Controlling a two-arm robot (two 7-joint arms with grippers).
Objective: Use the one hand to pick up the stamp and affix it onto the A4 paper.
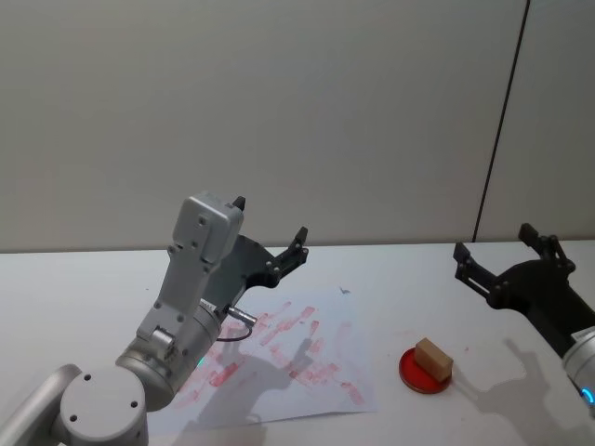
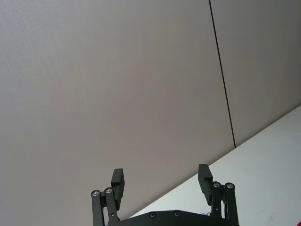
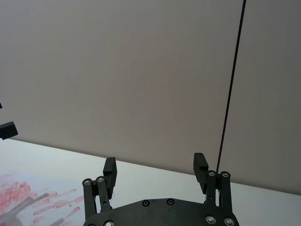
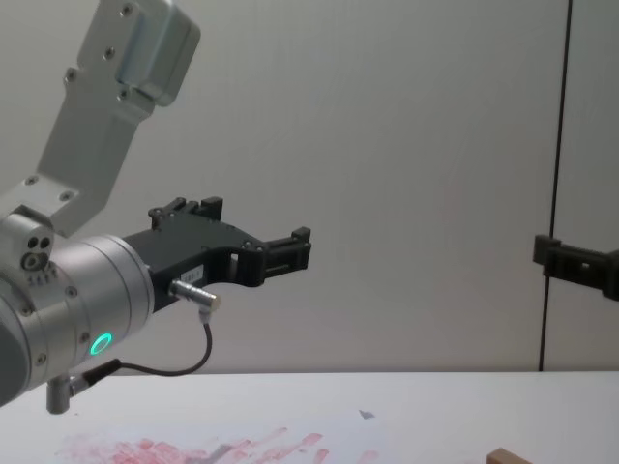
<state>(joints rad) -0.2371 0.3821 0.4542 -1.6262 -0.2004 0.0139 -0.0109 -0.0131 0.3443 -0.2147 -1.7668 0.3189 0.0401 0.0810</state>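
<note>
Stamp, a small light-brown wooden block, sits on a round red ink pad in the lower right of the head view, on the white bench. Its top edge also peeks in at the bottom right of the chest view. Near the pad on its left, not touching it, lies the A4 paper, a white sheet smeared with red and pink prints, across the lower middle of the head view.

The left pincer hangs in the air above the far left part of the sheet, at the centre left of the frame. Its 2 black fingers are spread wide with nothing between them. The right pincer is raised at the right edge of the head view, above and beyond the stamp and clear of it, its 2 fingers likewise spread wide and holding nothing. Both wrist views face the grey wall, with the fingertips well apart.
</note>
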